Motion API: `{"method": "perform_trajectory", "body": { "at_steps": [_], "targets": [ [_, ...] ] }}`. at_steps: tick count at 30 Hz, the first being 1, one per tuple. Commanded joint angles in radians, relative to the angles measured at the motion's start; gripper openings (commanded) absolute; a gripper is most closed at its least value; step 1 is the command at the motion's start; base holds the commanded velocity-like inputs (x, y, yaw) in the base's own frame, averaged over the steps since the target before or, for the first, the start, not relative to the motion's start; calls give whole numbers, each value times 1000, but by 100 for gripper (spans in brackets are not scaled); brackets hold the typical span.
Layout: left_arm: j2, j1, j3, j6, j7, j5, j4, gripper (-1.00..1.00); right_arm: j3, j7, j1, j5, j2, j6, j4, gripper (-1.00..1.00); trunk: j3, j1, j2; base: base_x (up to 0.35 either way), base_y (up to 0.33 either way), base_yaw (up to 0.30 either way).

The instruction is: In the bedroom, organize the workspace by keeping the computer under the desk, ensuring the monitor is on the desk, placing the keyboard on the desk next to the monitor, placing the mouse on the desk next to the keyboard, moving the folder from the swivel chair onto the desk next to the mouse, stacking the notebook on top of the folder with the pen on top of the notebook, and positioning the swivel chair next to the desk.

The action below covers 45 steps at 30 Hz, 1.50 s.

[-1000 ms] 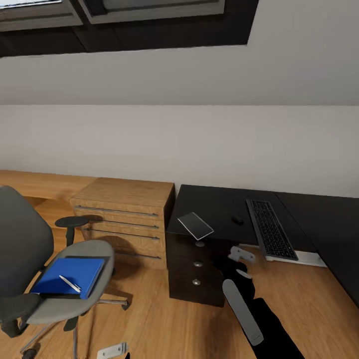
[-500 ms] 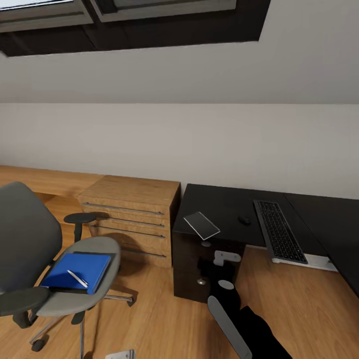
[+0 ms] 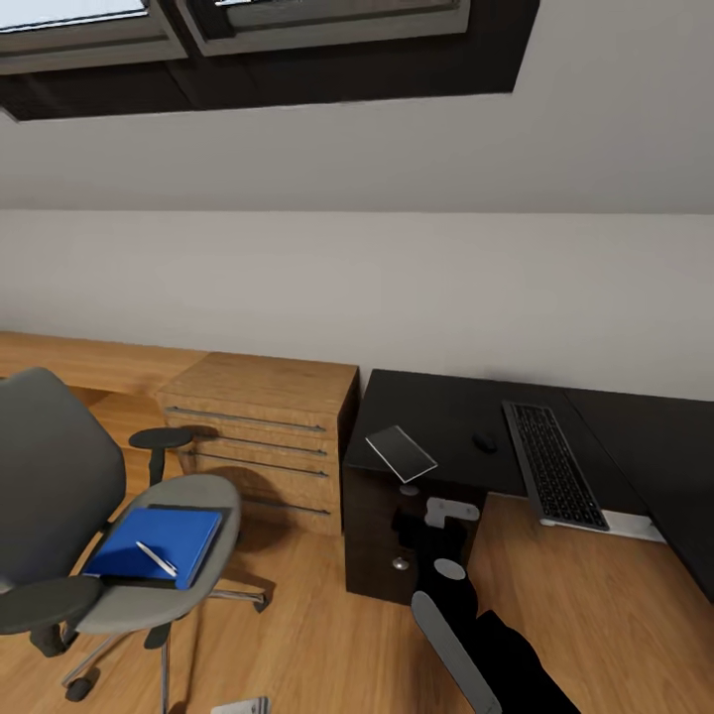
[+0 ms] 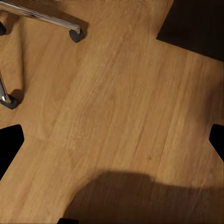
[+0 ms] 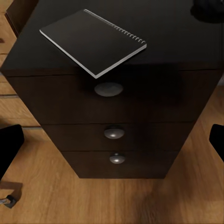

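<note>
**Facing the desk, hands empty**

Head view: the notebook (image 3: 401,452) overhangs the desk's (image 3: 436,412) front-left corner; folder (image 3: 154,543) and pen (image 3: 156,558) lie on the swivel chair (image 3: 119,535).

Left wrist: my left gripper (image 4: 112,140) gapes wide over floor, fingertips cut off.

Right wrist: my right gripper (image 5: 112,140) is wide open, empty, facing the desk's drawers (image 5: 113,133).
</note>
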Motion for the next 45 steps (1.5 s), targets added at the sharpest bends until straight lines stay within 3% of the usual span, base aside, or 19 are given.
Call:
{"method": "perform_trajectory", "body": {
  "at_steps": [1,10,17,24,35,45],
  "targets": [
    [0,0,-2,4,7,8,-2,100,1,-7,-1,-5,0,5,-1,100,2,-4,7,0,0,0],
    [0,0,-2,3,7,8,-2,100,1,-7,-1,-6,0,3,0,100,31,-38,70,3,0,0],
    [2,0,-2,3,6,8,-2,100,1,-6,-1,-7,-2,2,0,100,52,-65,119,289,0,0],
    [1,1,-2,3,6,9,-2,100,1,-6,-1,-4,-2,2,0,100,52,-65,119,304,0,54],
    [0,1,-2,3,6,8,-1,100,1,-5,5,-3,-4,2,0,100,52,-65,119,78,0,145],
    [-1,1,-2,3,6,8,3,100,2,-4,5,-2,-29,2,0,100,52,-65,119,238,0,21]
  ]
}}
